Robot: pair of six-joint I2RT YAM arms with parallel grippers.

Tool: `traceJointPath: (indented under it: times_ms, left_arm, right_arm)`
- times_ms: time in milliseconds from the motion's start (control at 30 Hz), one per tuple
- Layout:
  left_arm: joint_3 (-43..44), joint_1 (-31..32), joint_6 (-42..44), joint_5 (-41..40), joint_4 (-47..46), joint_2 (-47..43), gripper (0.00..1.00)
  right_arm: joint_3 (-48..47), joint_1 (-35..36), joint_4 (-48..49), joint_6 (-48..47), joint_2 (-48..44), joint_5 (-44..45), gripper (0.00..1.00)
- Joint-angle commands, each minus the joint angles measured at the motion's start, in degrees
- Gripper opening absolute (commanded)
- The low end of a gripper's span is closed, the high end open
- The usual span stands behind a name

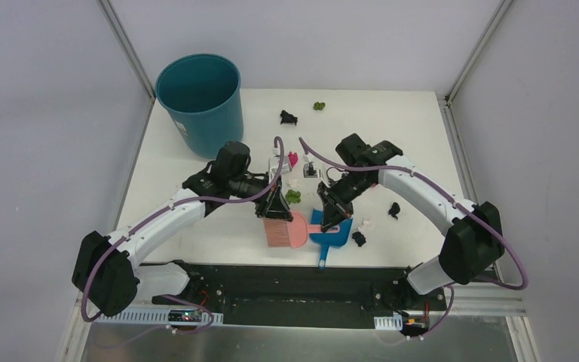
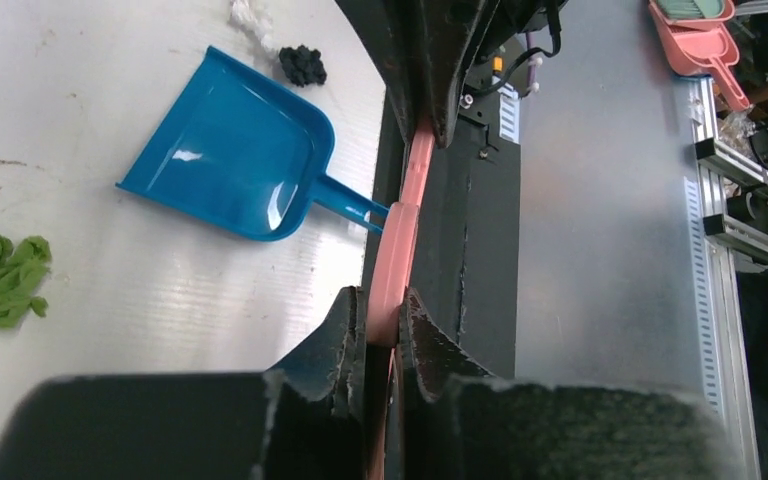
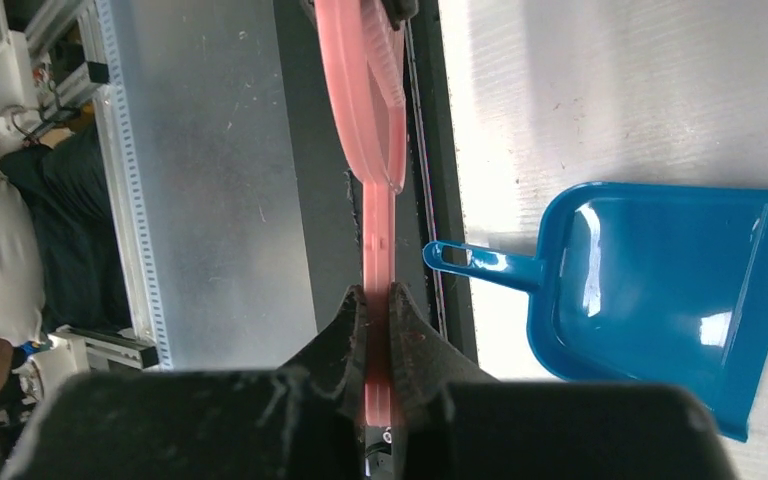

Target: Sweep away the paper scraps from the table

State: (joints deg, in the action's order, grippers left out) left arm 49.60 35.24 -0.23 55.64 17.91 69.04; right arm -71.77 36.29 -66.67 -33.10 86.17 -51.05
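Observation:
The pink brush (image 1: 280,229) hangs over the table, held at both ends. My left gripper (image 1: 273,213) is shut on its head end, jaws pressed on the pink plastic (image 2: 390,300). My right gripper (image 1: 333,219) is shut on the thin handle (image 3: 377,270). The blue dustpan (image 1: 332,240) lies flat just below it, its pan (image 2: 230,150) showing nothing inside. Paper scraps lie scattered: green (image 1: 292,196), magenta (image 1: 292,159), black (image 1: 288,117), green (image 1: 320,105), black (image 1: 394,210), black (image 1: 359,238) and white (image 1: 365,223).
A teal round bin (image 1: 200,102) stands at the table's far left corner. A black strip (image 1: 294,283) runs along the near edge beneath the arms. Grey walls close in the left, right and back sides.

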Motion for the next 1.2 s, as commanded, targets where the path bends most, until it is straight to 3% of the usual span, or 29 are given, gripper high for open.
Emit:
traceJointPath:
  times_ms: [0, 100, 167, 267, 367, 433, 500, 933, 1167]
  left_arm:
    - [-1.4, 0.8, -3.6, 4.3, -8.2, -1.8, 0.00]
    - [-4.0, 0.2, -9.9, 4.5, -16.3, -3.1, 0.00]
    - [-6.6, -0.9, -19.5, 6.2, -26.8, -2.6, 0.00]
    - [-9.9, -2.9, -33.1, 8.4, -42.8, 1.1, 0.00]
    - [-12.2, -4.5, -46.2, 8.8, -60.1, 5.9, 0.00]
    - [-13.5, -5.8, -52.5, 8.6, -69.7, 8.8, 0.00]
    - [-13.6, -6.7, -55.2, 8.6, -72.5, 10.4, 0.00]
    - [-13.7, -7.5, -55.2, 8.5, -71.7, 10.6, 0.00]
    - [-13.6, -7.5, -57.0, 8.8, -73.3, 11.9, 0.00]
  right_arm:
    - [-4.7, -3.4, 3.2, 2.7, -0.2, -5.8, 0.03]
    - [-4.2, -6.7, 5.6, 7.3, -0.3, -8.9, 0.35]
    - [-3.5, -8.8, 5.6, 7.9, -0.5, -13.6, 0.50]
    - [-2.0, -11.0, 6.1, 8.2, -1.3, -18.0, 0.65]
    - [0.4, -12.2, 9.3, 11.5, -2.5, -17.6, 0.70]
    - [2.3, -12.5, 10.5, 12.2, -3.7, -17.1, 0.71]
    - [3.6, -12.6, 11.3, 12.4, -4.9, -17.3, 0.71]
    - [6.9, -16.2, 22.5, 21.9, -8.1, -18.9, 0.62]
    - [6.4, -17.9, 22.7, 22.3, -6.2, -22.3, 0.43]
